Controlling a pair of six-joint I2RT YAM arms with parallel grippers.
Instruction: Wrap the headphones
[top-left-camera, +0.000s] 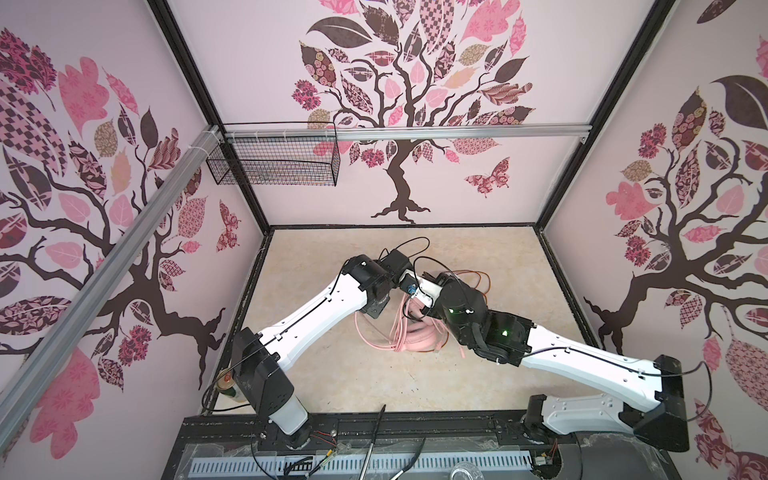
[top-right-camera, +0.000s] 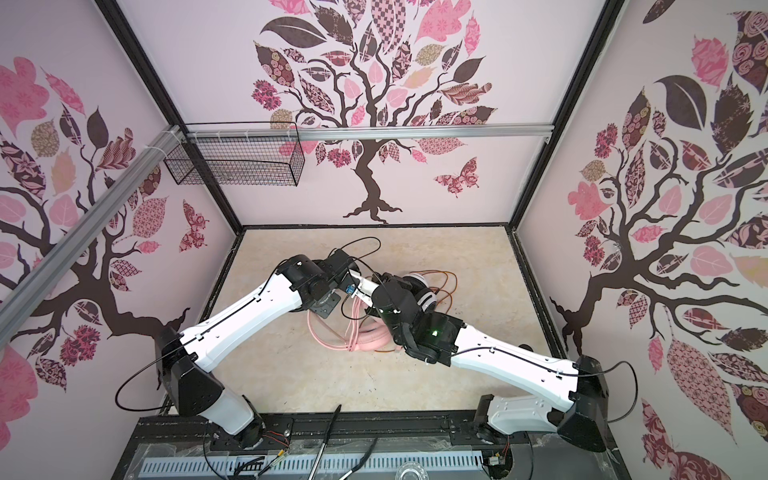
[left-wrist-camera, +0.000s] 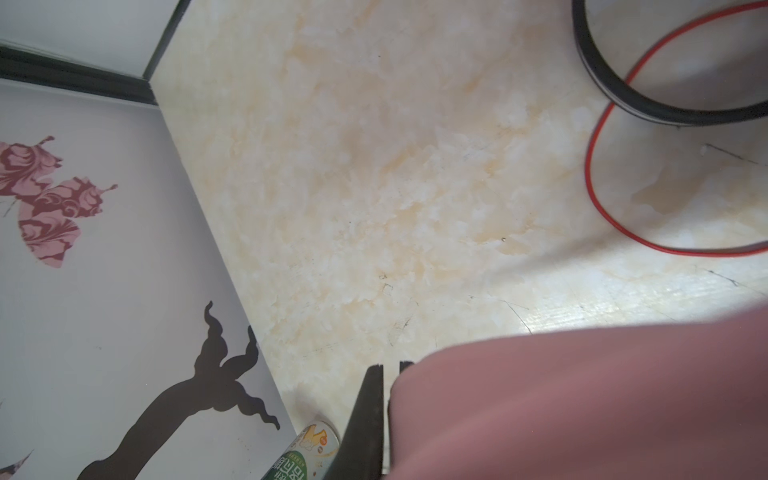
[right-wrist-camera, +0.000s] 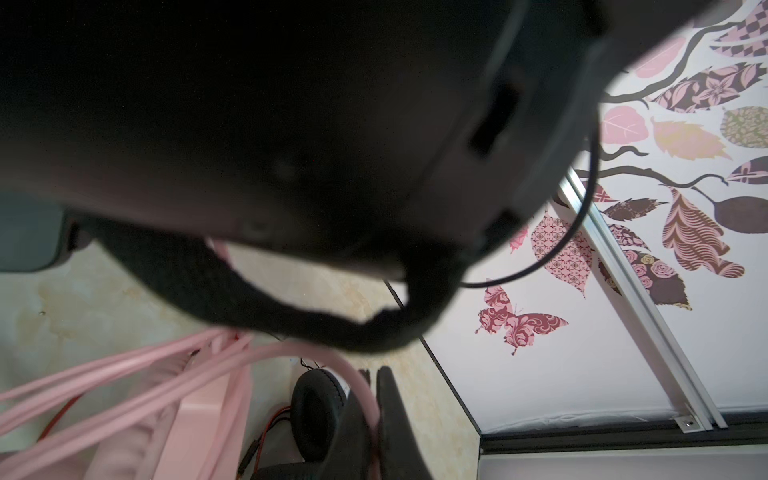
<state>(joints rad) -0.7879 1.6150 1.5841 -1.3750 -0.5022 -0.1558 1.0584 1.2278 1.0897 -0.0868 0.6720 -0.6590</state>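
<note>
The pale pink headphones (top-left-camera: 419, 337) lie mid-table with their pink cord (top-left-camera: 374, 332) looped to the left of them. Part of that cord rises to where both arms meet. My right gripper (right-wrist-camera: 371, 376) is shut on the pink cord (right-wrist-camera: 361, 390), which runs between its fingers. Just beyond its tips is a black earpad (right-wrist-camera: 318, 411) of the white-and-black headphones (top-right-camera: 424, 291), whose orange-red cord (top-left-camera: 478, 278) loops behind. My left gripper (left-wrist-camera: 390, 368) is shut. A blurred pink thing (left-wrist-camera: 582, 395) lies against one finger; the slit between the tips looks empty.
A green-labelled can (top-left-camera: 227, 384) stands at the table's front left corner beside the left arm's base. A black wire basket (top-left-camera: 274, 162) hangs on the back wall at the left. The left arm's dark wrist (right-wrist-camera: 291, 124) fills much of the right wrist view.
</note>
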